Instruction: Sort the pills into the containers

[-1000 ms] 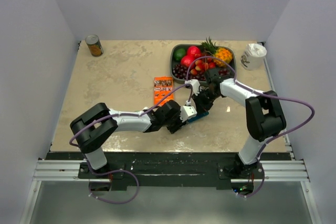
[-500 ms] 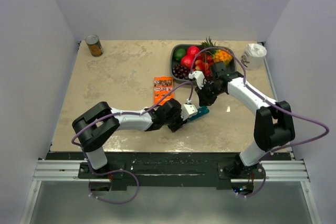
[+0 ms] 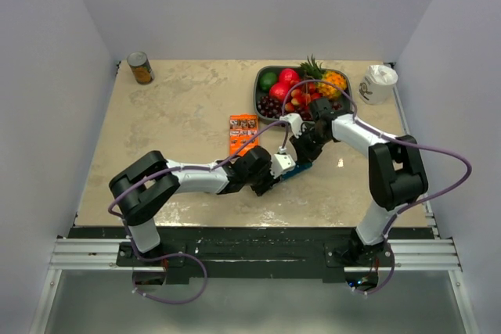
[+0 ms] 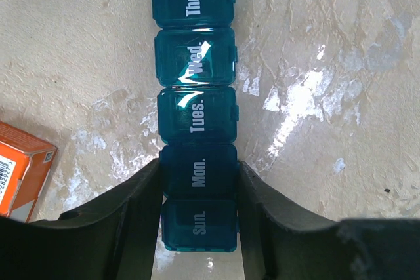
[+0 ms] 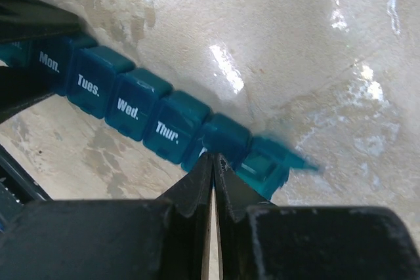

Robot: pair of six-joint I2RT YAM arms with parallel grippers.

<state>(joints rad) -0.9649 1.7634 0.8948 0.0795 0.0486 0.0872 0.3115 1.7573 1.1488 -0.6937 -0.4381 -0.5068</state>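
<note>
Left claw (image 4: 199,181): closed on the containers (image 4: 195,106), one teal strip, with its fingers flanking the Sun. and Mon. cells. The other cells run straight out ahead of its tips, lids down as far as Thur. An orange box (image 4: 20,168) lies off to one side of this claw, apart from the strip.

Right claw (image 5: 211,160): fingers pressed together, nothing seen between them, tips at the strip just beyond Thur.

Change noted: half a second ago the right claw stood drawn back from the strip; it has returned onto it. The end cell beside its tips appears lid-up, though blurred. No pills are visible.

Judgement: lid-opening is under way, sorting not begun.
</note>
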